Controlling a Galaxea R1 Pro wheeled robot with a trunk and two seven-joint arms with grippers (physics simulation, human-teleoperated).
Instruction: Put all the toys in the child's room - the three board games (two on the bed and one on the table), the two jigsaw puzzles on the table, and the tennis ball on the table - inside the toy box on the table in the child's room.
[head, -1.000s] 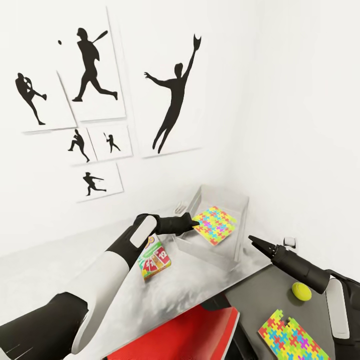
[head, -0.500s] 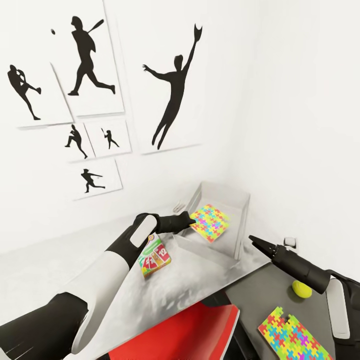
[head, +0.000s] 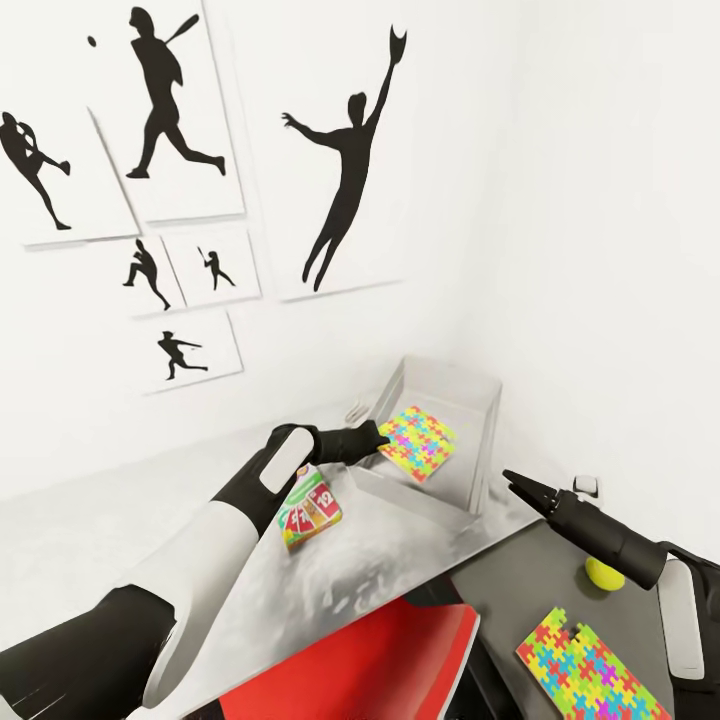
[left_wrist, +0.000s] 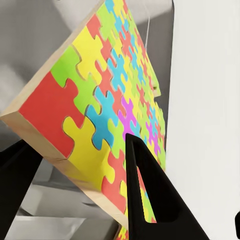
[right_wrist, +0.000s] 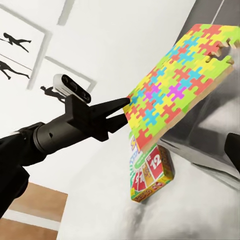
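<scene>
My left gripper (head: 384, 440) is shut on the edge of a bright jigsaw puzzle (head: 420, 443), holding it tilted over the pale grey toy box (head: 452, 388) in the table's corner. In the left wrist view the puzzle (left_wrist: 105, 100) sits between the fingers (left_wrist: 147, 195). The "SKIP BO" board game (head: 312, 508) lies on the table (head: 330, 585) under my left forearm. On the dark end section rest the tennis ball (head: 603, 573) and a second jigsaw puzzle (head: 580, 665). My right gripper (head: 510, 478) hovers open above that section, empty. The bed is out of view.
White walls meet behind the toy box, the left one hung with baseball silhouette pictures (head: 340, 170). A red flat object (head: 370, 660) sits at the table's near edge. A wrist camera (head: 587, 487) is on my right arm.
The whole view has shifted slightly, so the camera moved. Both arms and the held puzzle keep nearly the same place relative to the toy box.
</scene>
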